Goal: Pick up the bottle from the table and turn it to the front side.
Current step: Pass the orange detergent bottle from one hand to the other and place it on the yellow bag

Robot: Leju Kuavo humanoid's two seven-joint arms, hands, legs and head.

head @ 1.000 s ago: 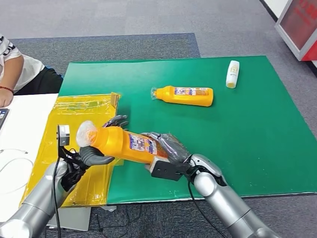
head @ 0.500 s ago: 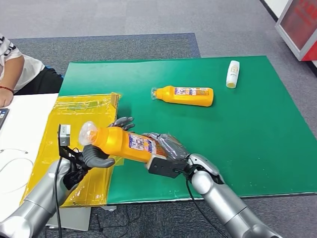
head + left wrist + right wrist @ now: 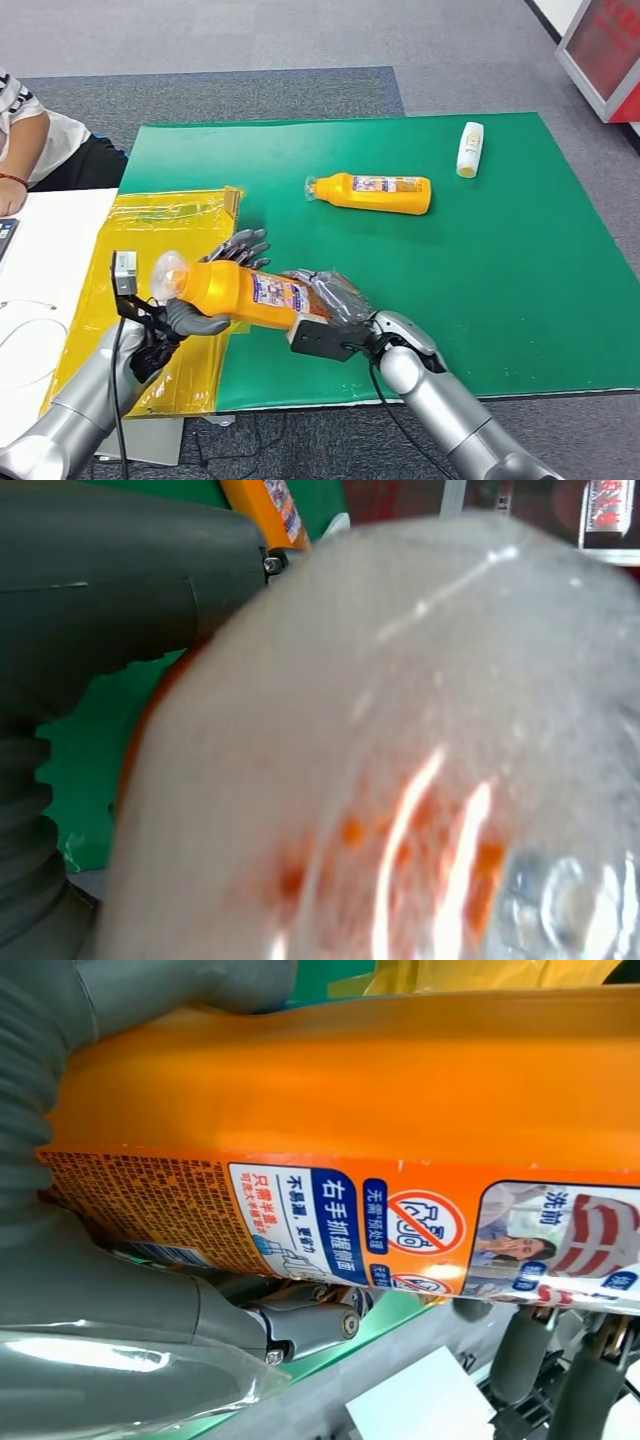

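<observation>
Currently the bottle (image 3: pixel 241 292) is lifted off the mat (image 3: pixel 490 280); left hand (image 3: pixel 198 312) is open at its neck end, right hand (image 3: pixel 336 300) grips its base. Rotation to the front side remains.

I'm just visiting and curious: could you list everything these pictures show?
Held bottle: one, orange, clear cap, lifted over the mat's near-left part.
Second bottle: one, orange, lying mid-mat.
Small bottle: one, white, far right of mat.
Mat: one, green.
Yellow sheet: one, left of mat.
White table: one, far left.
Person: one, top left.
Left robot hand: open at the bottle's neck end.
Right robot hand: grips its base.
</observation>
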